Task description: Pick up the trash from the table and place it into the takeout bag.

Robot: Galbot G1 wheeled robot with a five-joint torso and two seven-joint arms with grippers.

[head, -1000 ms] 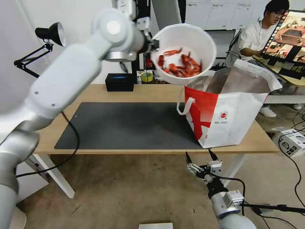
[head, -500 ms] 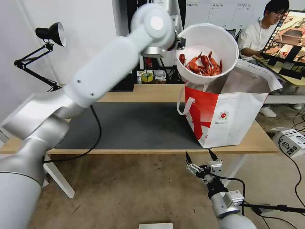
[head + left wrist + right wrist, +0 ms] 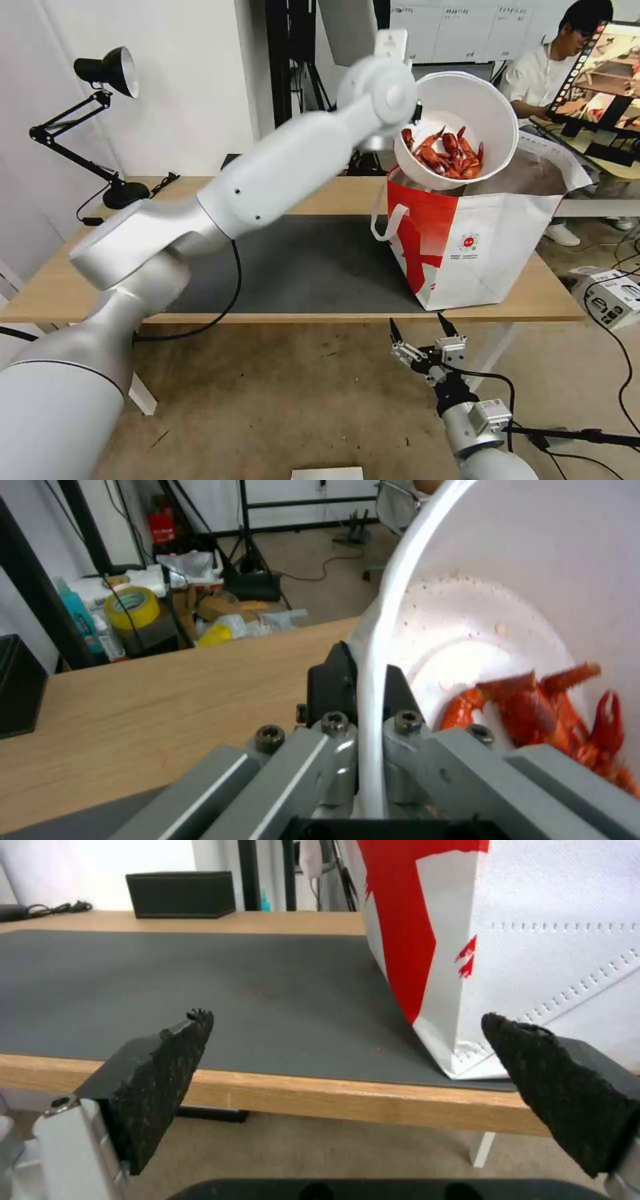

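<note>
The white bowl [image 3: 467, 107] of red crayfish shells [image 3: 445, 157] hangs tilted over the open top of the takeout bag [image 3: 493, 240], its lower edge at the bag's near rim. My left gripper [image 3: 365, 680] is shut on the bowl's rim [image 3: 373, 630], one finger inside and one outside. The bag stands on the right end of the light wood table [image 3: 320, 193], partly on the dark grey mat [image 3: 313, 267]. My right gripper [image 3: 421, 330] hangs open below the table's front edge, facing the bag's red corner [image 3: 400, 940], with nothing between its pads [image 3: 167, 1060].
A black tissue box [image 3: 180, 894] sits at the table's back edge. A black desk lamp [image 3: 107, 67] stands at the back left. A yellow tape roll [image 3: 131, 607] and clutter lie behind the table. A white box [image 3: 613, 297] rests on the floor at right.
My left arm has carried the bowl to the right and lower, from beside the bag to over its opening. The right arm has not moved.
</note>
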